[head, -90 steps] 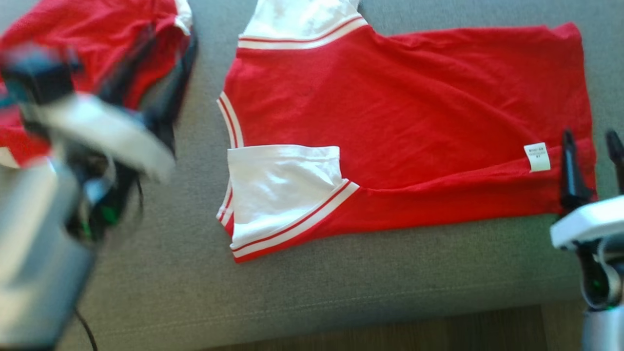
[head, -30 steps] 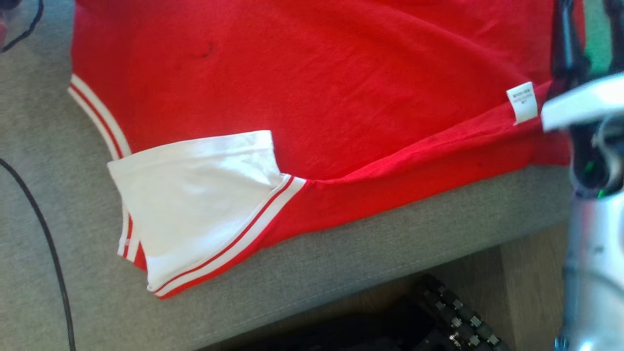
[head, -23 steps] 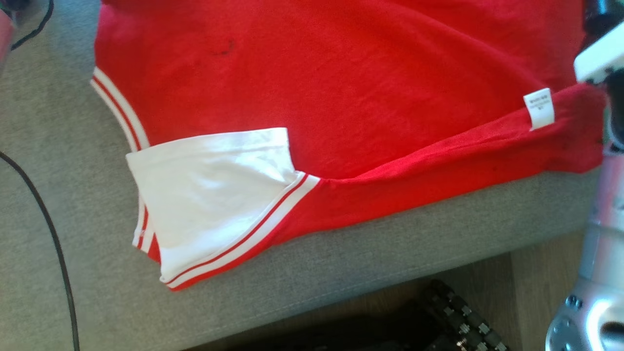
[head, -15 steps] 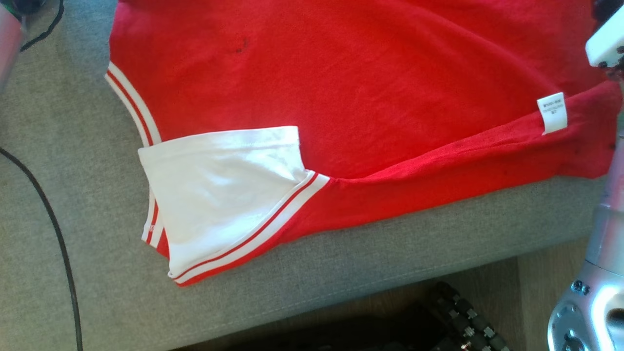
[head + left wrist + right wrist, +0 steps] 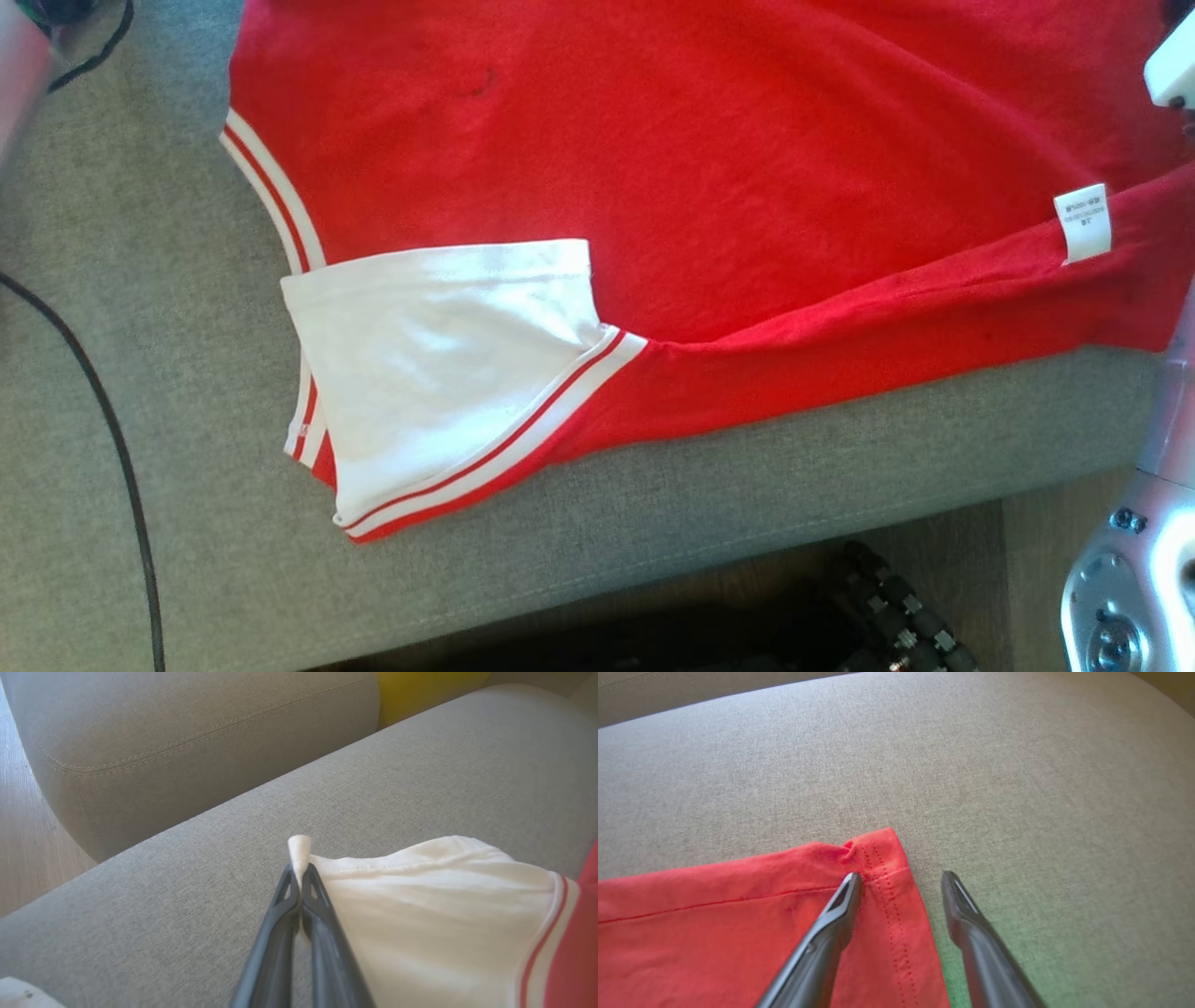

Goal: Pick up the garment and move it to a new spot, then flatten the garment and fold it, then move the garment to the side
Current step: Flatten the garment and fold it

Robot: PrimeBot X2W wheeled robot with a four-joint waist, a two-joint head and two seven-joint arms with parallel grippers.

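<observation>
Two hands: left hand pinches garment's white sleeve corner; right hand spread astride stitched red hem.

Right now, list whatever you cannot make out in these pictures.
Head view: the garment's far part, cut off by the top edge.
Head view: the print on its white label, too small.
Head view: the dark object at the bottom, cut off by that edge.
Right wrist view: whether the right gripper's open fingers touch the garment; the angle hides it.
</observation>
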